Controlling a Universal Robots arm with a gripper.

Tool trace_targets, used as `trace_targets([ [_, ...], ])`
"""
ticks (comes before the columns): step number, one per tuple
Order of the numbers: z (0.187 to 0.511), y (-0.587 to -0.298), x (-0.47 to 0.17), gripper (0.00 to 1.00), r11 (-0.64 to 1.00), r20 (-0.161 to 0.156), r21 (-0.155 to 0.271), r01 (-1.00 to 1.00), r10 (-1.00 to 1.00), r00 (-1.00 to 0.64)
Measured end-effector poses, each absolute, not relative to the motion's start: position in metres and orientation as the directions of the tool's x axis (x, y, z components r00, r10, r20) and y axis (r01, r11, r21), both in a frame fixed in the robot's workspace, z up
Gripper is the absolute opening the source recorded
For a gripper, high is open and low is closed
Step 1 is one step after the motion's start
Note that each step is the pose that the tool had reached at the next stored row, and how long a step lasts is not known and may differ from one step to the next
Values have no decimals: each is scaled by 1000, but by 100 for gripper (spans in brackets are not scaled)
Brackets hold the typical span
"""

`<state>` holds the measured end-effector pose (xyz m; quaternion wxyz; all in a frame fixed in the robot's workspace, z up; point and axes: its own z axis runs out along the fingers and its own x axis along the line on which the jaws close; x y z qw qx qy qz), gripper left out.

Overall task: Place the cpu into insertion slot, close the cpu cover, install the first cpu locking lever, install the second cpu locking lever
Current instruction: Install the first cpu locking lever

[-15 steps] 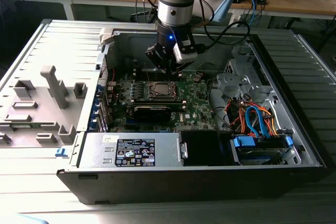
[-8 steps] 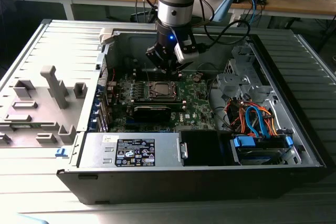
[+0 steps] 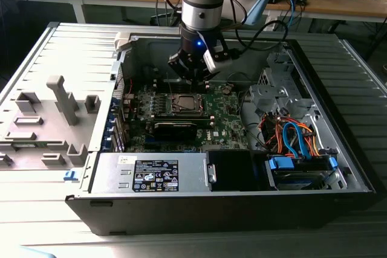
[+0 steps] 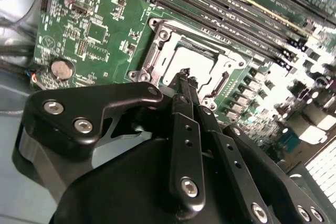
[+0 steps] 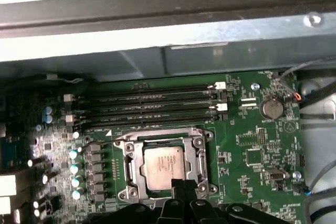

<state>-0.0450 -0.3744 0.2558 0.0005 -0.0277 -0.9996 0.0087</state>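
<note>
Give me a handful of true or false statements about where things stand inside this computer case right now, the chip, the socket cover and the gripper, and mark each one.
1. The cpu lies in the insertion slot. True.
2. The cpu cover stands up on its hinge, clear of the chip. False: the frame lies flat around the chip, whose silver top shows through its window.
3. The gripper carries the chip between its fingertips. False: in the second wrist view the fingertips are together with nothing between them, just above the socket.
4. In the exterior view the gripper hangs above the green board inside the open case. True.
5. A round coin cell sits on the board beside the socket area. True.
</note>
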Motion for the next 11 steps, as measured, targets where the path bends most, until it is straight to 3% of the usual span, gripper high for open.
trace_targets([
  [11,256,-374,-47,11,1000,0,-17,-6,-6,-1000],
])
